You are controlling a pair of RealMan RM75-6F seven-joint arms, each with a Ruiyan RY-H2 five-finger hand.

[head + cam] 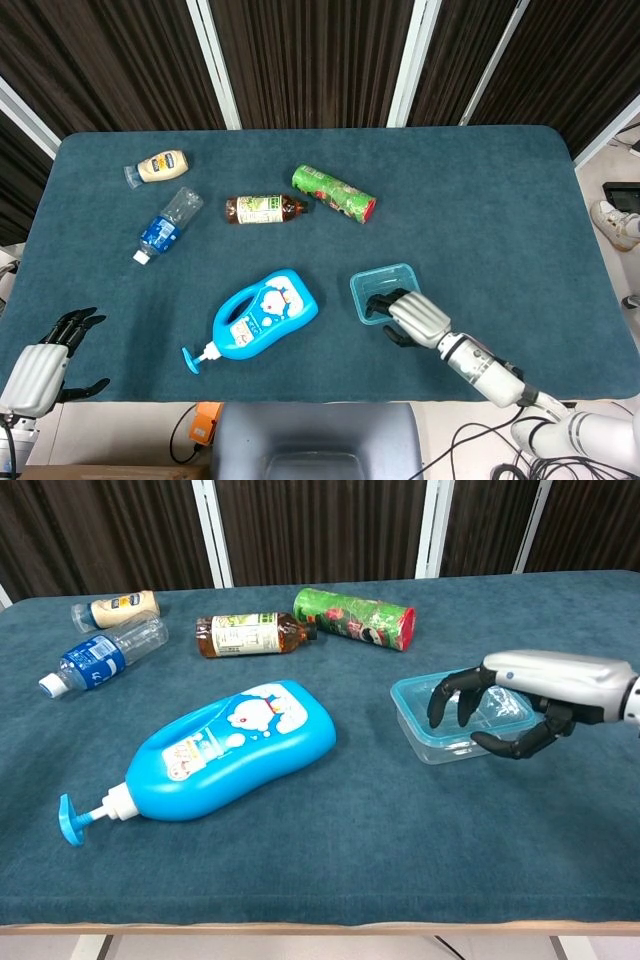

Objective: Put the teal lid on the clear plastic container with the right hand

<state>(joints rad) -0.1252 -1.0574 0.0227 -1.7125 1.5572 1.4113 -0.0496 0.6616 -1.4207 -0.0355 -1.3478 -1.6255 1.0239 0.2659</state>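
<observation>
1. Lid (455, 702) sits teal-rimmed on the clear container (383, 291), near the worktop's (500, 200) front edge
2. Right hand (520, 705) hovers directly over it, fingers loosely curled, holding nothing; left hand (40, 365) rests well apart, fingers spread

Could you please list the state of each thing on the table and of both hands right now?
Container: upright, teal lid on top.
Right hand: over the container, fingers curled down.
Left hand: over the table's front-left corner, holding nothing.
Pump bottle: lying down.
Green can: on its side.
Tea bottle: on its side.
Water bottle: on its side.
</observation>
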